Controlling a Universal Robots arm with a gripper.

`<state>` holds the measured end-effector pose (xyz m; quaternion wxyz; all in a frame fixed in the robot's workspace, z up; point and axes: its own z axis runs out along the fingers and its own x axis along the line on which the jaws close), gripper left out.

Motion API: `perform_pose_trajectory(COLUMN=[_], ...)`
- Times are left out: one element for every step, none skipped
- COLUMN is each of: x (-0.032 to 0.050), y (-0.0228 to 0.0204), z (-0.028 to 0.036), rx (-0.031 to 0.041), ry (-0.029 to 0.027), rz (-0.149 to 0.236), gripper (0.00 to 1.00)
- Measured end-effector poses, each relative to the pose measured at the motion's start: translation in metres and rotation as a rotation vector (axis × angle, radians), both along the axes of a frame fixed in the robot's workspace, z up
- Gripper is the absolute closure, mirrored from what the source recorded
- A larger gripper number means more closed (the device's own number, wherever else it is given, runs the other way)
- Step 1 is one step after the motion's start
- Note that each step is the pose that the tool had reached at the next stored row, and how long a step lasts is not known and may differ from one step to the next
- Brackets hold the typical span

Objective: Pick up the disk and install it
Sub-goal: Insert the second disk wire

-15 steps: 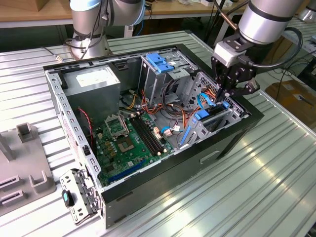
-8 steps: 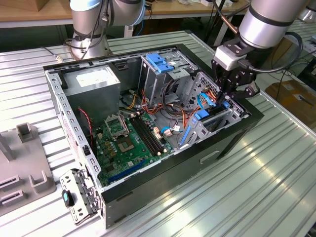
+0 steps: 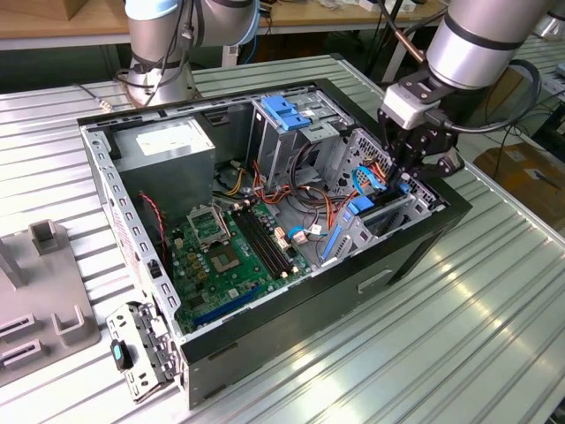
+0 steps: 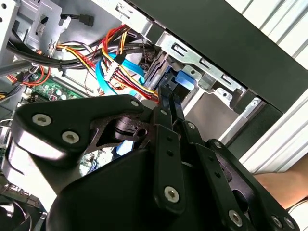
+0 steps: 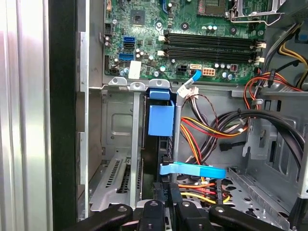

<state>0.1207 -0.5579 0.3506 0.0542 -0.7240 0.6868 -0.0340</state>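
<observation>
As seen from the exterior view's left, a grey fixture block [image 3: 44,300] lies on the ribbed metal table [image 3: 459,344]. Just beside it, a loose metal bracket [image 3: 137,353] leans at the near corner of the open computer case [image 3: 291,327]. Behind the case, on that same side, stands the base of a second robot arm [image 3: 163,44].

Inside the case, from the exterior view's left to its right, lie:
- the grey power supply [image 3: 168,146], against the far wall;
- the green motherboard [image 3: 229,256], flat on the case floor;
- a tall metal drive cage [image 3: 278,146], upright and topped by a blue latch piece [image 3: 287,110];
- a tangle of red, orange and yellow cables [image 3: 305,199], between the cage and the drive bay.

The disk [image 3: 360,208] stands on edge in the slotted metal drive bay [image 3: 424,199] at the case's end toward the exterior view's right, with its blue carrier showing. In the first wrist view, the disk [image 5: 161,118] sits in a bay slot near the motherboard edge, and a flat blue cable [image 5: 192,171] crosses just beside it.

The gripper [image 3: 404,177] hangs at the disk's upper end, carried by the silver arm [image 3: 481,40] that enters from the exterior view's upper right. In both wrist views the gripper [image 4: 168,91] [image 5: 168,199] meets the blue carrier [image 4: 185,77]. Whether it clamps the disk or only bears on it cannot be told.
</observation>
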Motion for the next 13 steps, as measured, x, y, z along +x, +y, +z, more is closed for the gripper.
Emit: perform_pose_trajectory(x=[0.0, 0.0, -0.0001, -0.0001, -0.0001, -0.0001, -0.0001, -0.0001, -0.0001, -0.0001, -0.0001, -0.0001, -0.0001], y=[-0.0001, 0.0, -0.0002, -0.0003, -0.0003, -0.0003, -0.0004, -0.0004, -0.0004, -0.0004, -0.0004, -0.0004, -0.0004], z=[-0.0003, -0.0004, -0.0017, -0.0025, -0.0025, -0.003, -0.004, -0.0043, -0.0043, -0.0043, -0.0045, -0.0045, -0.0045], rx=[0.0036, 0.0095, 0.0142, 0.0136, 0.0136, 0.014, 0.0138, 0.0136, 0.0134, 0.0135, 0.0138, 0.0138, 0.0139], ry=[0.0, 0.0, 0.0, 0.0, 0.0, 0.0, 0.0, 0.0, 0.0, 0.0, 0.0, 0.0, 0.0], rz=[0.0, 0.0, 0.0, 0.0, 0.0, 0.0, 0.0, 0.0, 0.0, 0.0, 0.0, 0.0, 0.0], gripper=[0.84, 0.84, 0.84, 0.84, 0.84, 0.84, 0.84, 0.84, 0.84, 0.84, 0.84, 0.84, 0.84])
